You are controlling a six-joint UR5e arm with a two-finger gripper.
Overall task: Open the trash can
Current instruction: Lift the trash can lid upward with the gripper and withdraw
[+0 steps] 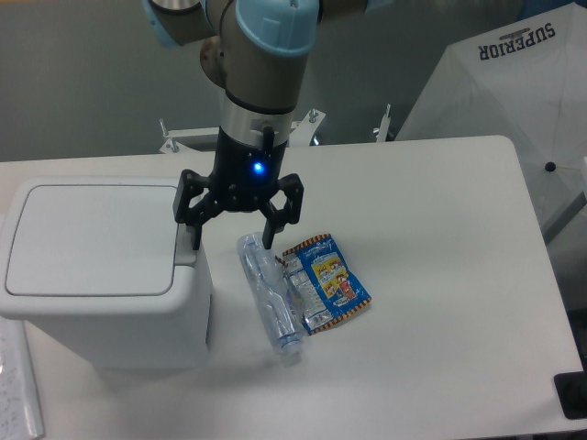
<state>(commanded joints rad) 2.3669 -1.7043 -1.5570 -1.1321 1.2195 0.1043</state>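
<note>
You're hovering the gripper (232,240) with jaws spread wide and gripping nothing at the right edge of the trash can (101,275), sitting lower left of frame with lid closed; it's looking like light, stiff, slick plastic, so I'd press that edge rather than pinching.

Smooth white plastic bin (101,275) with a matt lid. Clear, glossy plastic bottle (269,295). Shiny printed foil wrapper (326,282), crinkled. Matt black hand (234,223) below a brushed metal wrist ring. The desk (440,275) is smooth, matt white laminate.
</note>
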